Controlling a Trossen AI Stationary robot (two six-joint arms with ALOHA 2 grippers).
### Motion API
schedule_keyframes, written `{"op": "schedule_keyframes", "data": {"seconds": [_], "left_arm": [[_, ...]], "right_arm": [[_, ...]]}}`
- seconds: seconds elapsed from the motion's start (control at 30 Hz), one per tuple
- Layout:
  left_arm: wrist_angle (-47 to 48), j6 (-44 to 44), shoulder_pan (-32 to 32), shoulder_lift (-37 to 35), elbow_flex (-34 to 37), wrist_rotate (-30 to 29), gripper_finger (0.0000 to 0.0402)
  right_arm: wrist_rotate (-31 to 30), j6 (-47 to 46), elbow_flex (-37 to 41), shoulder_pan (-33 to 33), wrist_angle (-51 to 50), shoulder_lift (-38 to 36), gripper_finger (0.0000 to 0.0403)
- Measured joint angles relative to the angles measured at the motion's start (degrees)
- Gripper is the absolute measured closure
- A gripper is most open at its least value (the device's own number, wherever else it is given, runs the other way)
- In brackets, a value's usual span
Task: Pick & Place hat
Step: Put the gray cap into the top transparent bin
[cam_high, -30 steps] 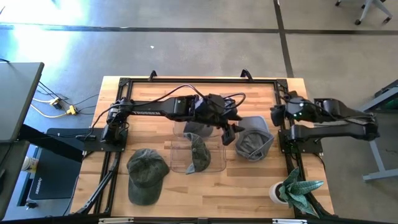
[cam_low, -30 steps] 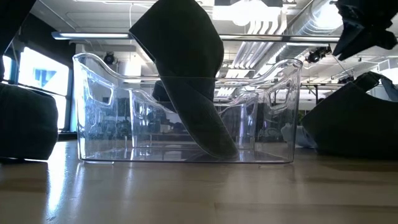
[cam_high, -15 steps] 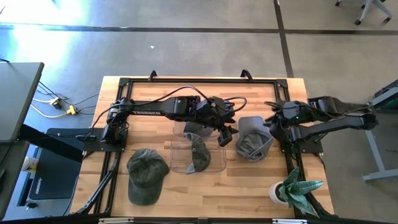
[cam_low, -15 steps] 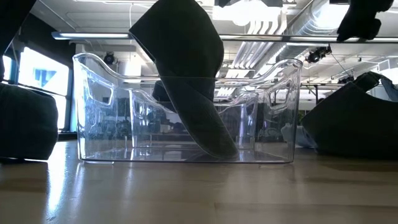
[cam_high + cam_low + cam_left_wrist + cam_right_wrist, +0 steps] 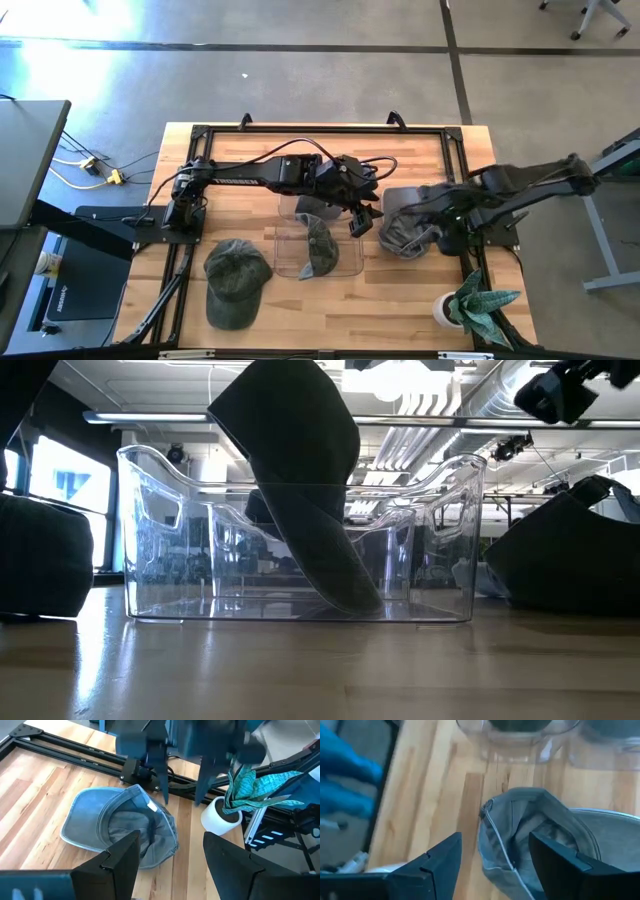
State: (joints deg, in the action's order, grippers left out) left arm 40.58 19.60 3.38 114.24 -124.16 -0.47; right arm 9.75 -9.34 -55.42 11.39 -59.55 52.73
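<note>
A grey hat [image 5: 400, 232] lies crown down on the table to the right of a clear bin [image 5: 345, 262]; its open underside [image 5: 117, 827] faces up. My right gripper [image 5: 425, 226] hangs open high above the hat's right part, with the hat's rim [image 5: 492, 827] showing between its fingers. My left gripper [image 5: 358, 220] is open in the air at the bin's right far corner, pointing at the grey hat [image 5: 545, 832]. A green hat [image 5: 320, 246] stands in the bin, brim down, its crown [image 5: 295, 440] rising above the bin's wall.
A second green hat [image 5: 237, 282] lies on the table left of the bin. A potted plant [image 5: 470, 305] in a white pot [image 5: 222, 816] stands at the near right corner. A black frame [image 5: 320, 130] edges the table. Grey cloth [image 5: 315, 207] shows under my left arm.
My right gripper has swung toward the table's near side and slightly left, and now hangs over the grey hat; it has rolled as it came. The hats and the bin have kept their places.
</note>
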Motion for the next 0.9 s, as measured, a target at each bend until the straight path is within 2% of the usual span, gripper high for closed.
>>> {"op": "schedule_keyframes", "data": {"seconds": [0.1, 0.3, 0.4, 0.6, 0.8, 0.9], "left_arm": [[0.0, 0.2, 0.0, 0.0, 0.0, 0.1, 0.0191], [0.1, 0.2, 0.0, 0.0, 0.0, 0.1, 0.0191], [0.6, 0.2, 0.0, 0.0, 0.0, 0.1, 0.0191], [3.0, 0.2, 0.0, 0.0, 0.0, 0.1, 0.0191], [3.9, 0.2, 0.0, 0.0, 0.0, 0.1, 0.0191], [4.1, 0.2, 0.0, 0.0, 0.0, 0.1, 0.0191]], "right_arm": [[0.5, 2.8, 0.0, 0.3, 0.5, 5.6, 0.0181], [4.9, 8.0, 0.0, 0.3, 1.0, 15.2, 0.0221], [3.9, 10.5, 0.0, 0.3, 0.9, 18.2, 0.0241], [1.0, 14.2, 0.0, 0.2, 1.1, 21.5, 0.0301], [7.1, 15.4, 3.8, -0.5, 1.9, 22.0, 0.0381], [8.3, 12.3, 7.2, -0.5, 2.6, 20.8, 0.0397]]}}
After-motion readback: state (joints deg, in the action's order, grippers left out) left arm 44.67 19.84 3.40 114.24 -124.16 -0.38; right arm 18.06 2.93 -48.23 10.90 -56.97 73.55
